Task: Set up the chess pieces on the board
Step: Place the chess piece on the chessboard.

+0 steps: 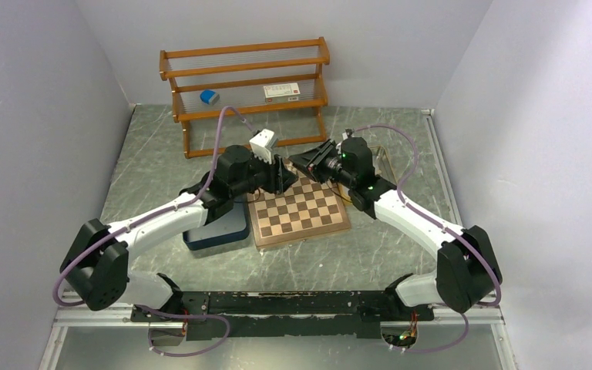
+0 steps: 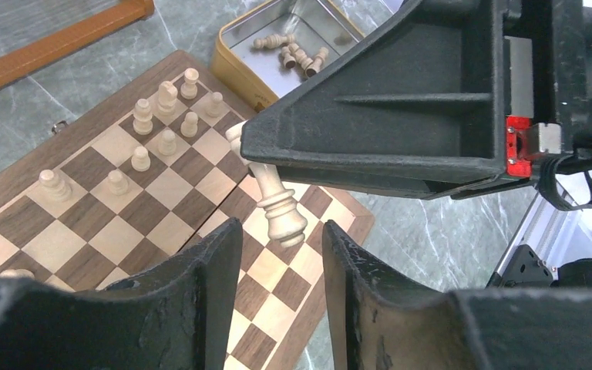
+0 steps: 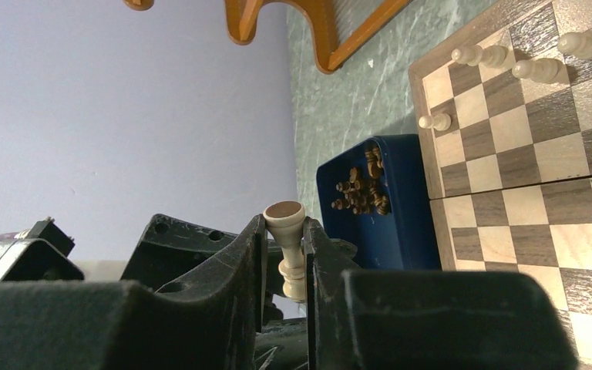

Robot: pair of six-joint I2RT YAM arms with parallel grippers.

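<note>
Grey-green stone table beneath everything. At its back edge, a wooden rack against the wall. Reaching in from the near corners, left arm and right arm, tip to tip above the far edge of the board. Board in the middle of the table, a little askew. Just beside its left edge, a navy tray; just beside its far right corner, a yellow tray.

Right tool clenched on one cream piece, gripped by the stem, tilted in the air over the board, head sticking out past the fingertips. Left tool released, fingers apart on either side of that head, gripping nothing; touching it or not, cannot tell.

Near the yellow tray, standing cream pieces in a cluster on the board's squares. In the yellow tray, loose cream pieces lying on their sides. In the navy tray, a heap of dark pieces.
</note>
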